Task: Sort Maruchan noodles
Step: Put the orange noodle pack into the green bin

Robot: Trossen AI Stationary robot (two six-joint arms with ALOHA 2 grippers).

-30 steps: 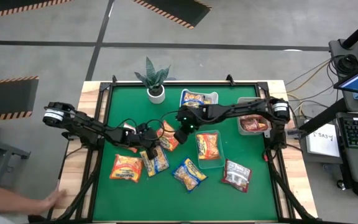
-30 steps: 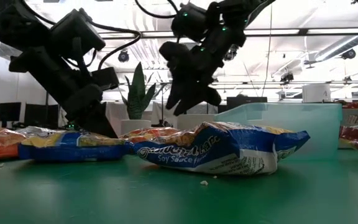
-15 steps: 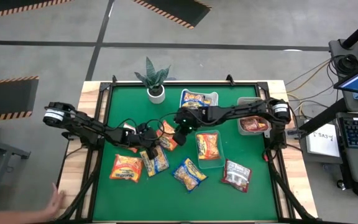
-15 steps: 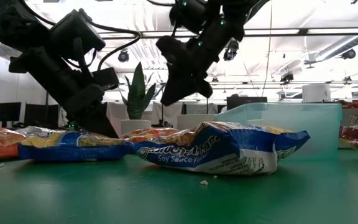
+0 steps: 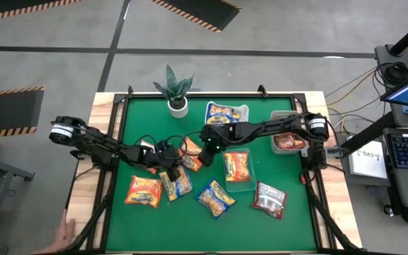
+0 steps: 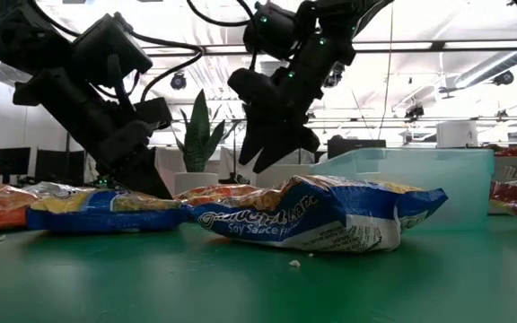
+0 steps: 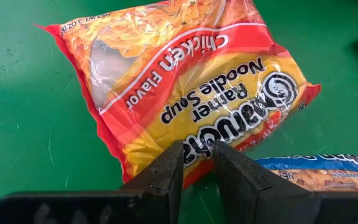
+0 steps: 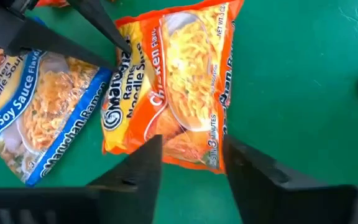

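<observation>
An orange Chicken Flavor packet (image 5: 192, 157) (image 7: 185, 81) lies flat mid-table, one long side against a blue Soy Sauce packet (image 8: 36, 106) (image 5: 178, 182). My left gripper (image 7: 197, 152) (image 5: 176, 164) reaches in from the table's left and is shut on the orange packet's edge. My right gripper (image 8: 188, 146) (image 6: 276, 152) hangs open just above the same packet (image 8: 179, 81), its fingers clear of it. More Maruchan noodles lie nearer the front: an orange one (image 5: 144, 191), a blue one (image 5: 216, 198) and a dark red one (image 5: 269, 199). My left gripper pinches the orange packet's sealed edge beside the brand logo (image 7: 196, 140) between its two fingers. The fingers slant down from the table's left. The packet lies flat on the green table, not lifted.
A clear tray (image 5: 247, 185) holds an orange packet. A white tub (image 5: 244, 110) stands at the middle of the far edge, and a grey bin (image 5: 280, 115) with packets at the far right. A potted plant (image 5: 176, 91) stands at the far edge. A person's hand (image 5: 64, 230) shows at the near left corner.
My right gripper's fingers drew together, then spread wider again, staying above the orange packet. The person's arm at the near left corner has drawn back, so only the hand shows.
</observation>
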